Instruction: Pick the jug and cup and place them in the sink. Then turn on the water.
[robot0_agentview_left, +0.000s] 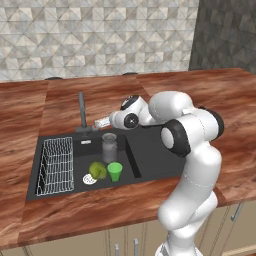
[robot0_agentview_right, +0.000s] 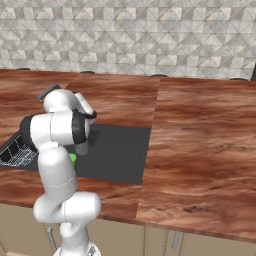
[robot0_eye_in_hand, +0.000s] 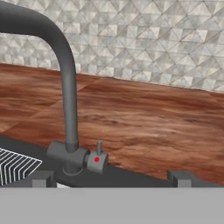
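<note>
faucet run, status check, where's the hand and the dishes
Hand open, facing faucet handle. Jug and cup in sink. No water running. Nothing in the way.

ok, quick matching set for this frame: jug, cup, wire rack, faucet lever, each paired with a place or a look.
Things:
1. jug
2. cup
3. wire rack
4. faucet lever

Descriptions:
A. white, at the basin's left end
B. bright green, nearest the front rim
C. grey, upright behind the green one
D. marked with a red dot, at the faucet base

Pairs: 1-C, 2-B, 3-A, 4-D
</note>
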